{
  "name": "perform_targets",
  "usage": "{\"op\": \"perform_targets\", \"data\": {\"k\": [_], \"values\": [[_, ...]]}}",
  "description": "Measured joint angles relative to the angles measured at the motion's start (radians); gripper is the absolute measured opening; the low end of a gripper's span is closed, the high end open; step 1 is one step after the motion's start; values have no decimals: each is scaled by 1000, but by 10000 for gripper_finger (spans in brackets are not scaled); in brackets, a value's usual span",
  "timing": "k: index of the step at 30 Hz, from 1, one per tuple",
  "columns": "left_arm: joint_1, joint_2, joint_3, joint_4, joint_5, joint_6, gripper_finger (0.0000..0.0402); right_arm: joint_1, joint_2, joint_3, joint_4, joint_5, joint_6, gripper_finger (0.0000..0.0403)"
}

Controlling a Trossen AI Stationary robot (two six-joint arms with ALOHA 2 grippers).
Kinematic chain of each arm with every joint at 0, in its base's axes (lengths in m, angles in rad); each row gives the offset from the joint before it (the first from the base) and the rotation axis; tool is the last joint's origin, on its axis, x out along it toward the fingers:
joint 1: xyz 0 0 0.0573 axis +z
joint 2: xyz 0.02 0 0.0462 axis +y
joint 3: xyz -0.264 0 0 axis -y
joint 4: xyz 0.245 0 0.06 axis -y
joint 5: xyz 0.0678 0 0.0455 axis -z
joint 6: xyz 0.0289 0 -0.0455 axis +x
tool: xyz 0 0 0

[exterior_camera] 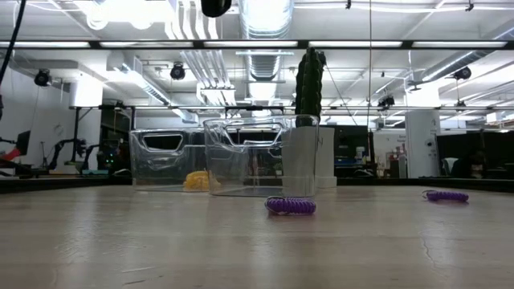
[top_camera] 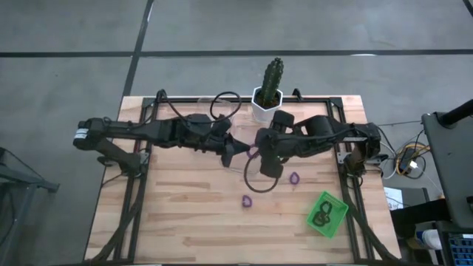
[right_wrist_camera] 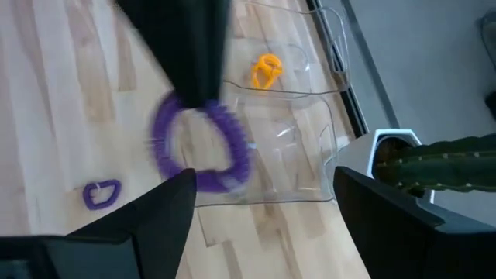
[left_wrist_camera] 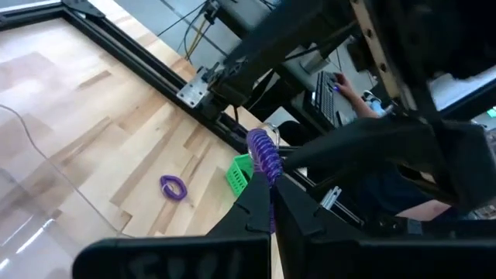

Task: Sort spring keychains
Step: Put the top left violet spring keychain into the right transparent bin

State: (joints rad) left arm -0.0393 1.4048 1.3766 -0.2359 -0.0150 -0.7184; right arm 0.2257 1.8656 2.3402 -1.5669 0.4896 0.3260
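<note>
The left gripper (left_wrist_camera: 267,209) is pinched shut on a purple keychain (left_wrist_camera: 264,155), which hangs as a loop from its tips above mid-table. Directly facing it, the right gripper (right_wrist_camera: 260,194) stands wide open and empty, the loop (right_wrist_camera: 201,147) dangling just ahead of the gap. Beyond lies a clear bin (right_wrist_camera: 287,147). The right arm looks nearer for a handover.

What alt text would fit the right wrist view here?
The left gripper, shut, holds a purple keychain up between the open right fingers. Below lie a clear bin holding an orange keychain, another purple keychain on the table, and a cactus.
</note>
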Motion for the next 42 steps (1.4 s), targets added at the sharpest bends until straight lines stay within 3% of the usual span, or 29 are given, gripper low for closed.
{"op": "perform_targets", "data": {"k": [15, 25, 31, 42], "values": [[-25, 0, 0, -4, 0, 10, 0, -37, 1, -13, 58, -112, -39, 294], [-24, 0, 0, -3, 0, 10, 0, -37, 2, -51, 119, -174, -66, 267], [-24, 0, 0, -4, 0, 9, 0, -37, 2, -75, 155, -178, -76, 212], [-24, 0, -2, -7, 0, 9, 0, -37, 2, -76, 157, -177, -64, 57]]}}
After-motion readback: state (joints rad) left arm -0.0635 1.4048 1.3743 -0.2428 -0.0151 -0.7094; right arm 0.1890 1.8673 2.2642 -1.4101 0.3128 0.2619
